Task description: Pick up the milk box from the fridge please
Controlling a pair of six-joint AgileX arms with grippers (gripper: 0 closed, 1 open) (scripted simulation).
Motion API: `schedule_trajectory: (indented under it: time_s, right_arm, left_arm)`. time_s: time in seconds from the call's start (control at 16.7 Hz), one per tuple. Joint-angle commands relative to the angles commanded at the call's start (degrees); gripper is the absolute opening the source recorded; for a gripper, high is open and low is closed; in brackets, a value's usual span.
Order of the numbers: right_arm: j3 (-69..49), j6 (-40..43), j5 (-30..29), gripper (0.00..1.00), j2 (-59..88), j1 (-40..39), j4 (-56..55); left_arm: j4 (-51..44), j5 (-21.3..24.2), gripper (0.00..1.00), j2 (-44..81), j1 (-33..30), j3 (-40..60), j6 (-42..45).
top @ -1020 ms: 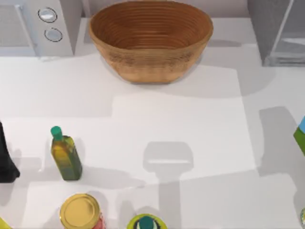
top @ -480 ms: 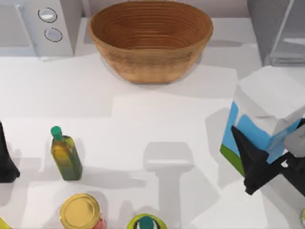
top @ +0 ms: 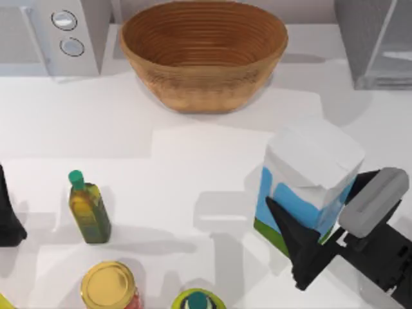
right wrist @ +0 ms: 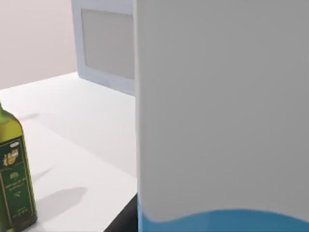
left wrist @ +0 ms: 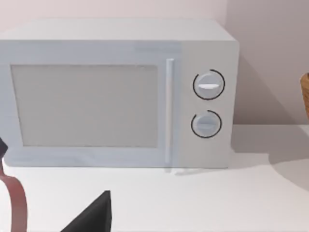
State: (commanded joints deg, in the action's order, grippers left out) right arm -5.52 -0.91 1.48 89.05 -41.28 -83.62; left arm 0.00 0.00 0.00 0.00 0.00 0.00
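Note:
The milk box (top: 311, 168), a carton with a white top, blue and white sides and a green base, is tilted over the right half of the table. My right gripper (top: 314, 207) is shut on it, one dark finger (top: 293, 233) lying against its near side. The carton's white and blue side (right wrist: 222, 111) looms large in the right wrist view. The grey fridge (top: 370, 38) stands at the back right, apart from the carton. My left gripper (top: 8, 215) is parked at the left edge.
A woven basket (top: 203, 55) sits at the back centre and a pale microwave (top: 51, 32) with two knobs at the back left. An oil bottle (top: 89, 209), a yellow-lidded jar (top: 108, 286) and a green-capped item (top: 196, 301) stand front left.
The right gripper has carried the milk box leftward from the right edge to over the right half of the table. The left arm has not moved.

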Motion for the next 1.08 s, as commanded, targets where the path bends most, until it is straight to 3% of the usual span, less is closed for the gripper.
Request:
schedule_trajectory:
  time_s: [0.42, 1.08]
  right_arm:
    - [-0.1, 0.0, 0.0, 0.00, 0.9, 0.2, -0.3]
    - [-10.9, 0.1, -0.9, 0.00, 23.9, -0.5, -12.8]
  left_arm:
    - [0.0, 0.0, 1.00, 0.0, 0.0, 0.0, 0.0]
    - [0.0, 0.0, 1.00, 0.0, 0.0, 0.0, 0.0]
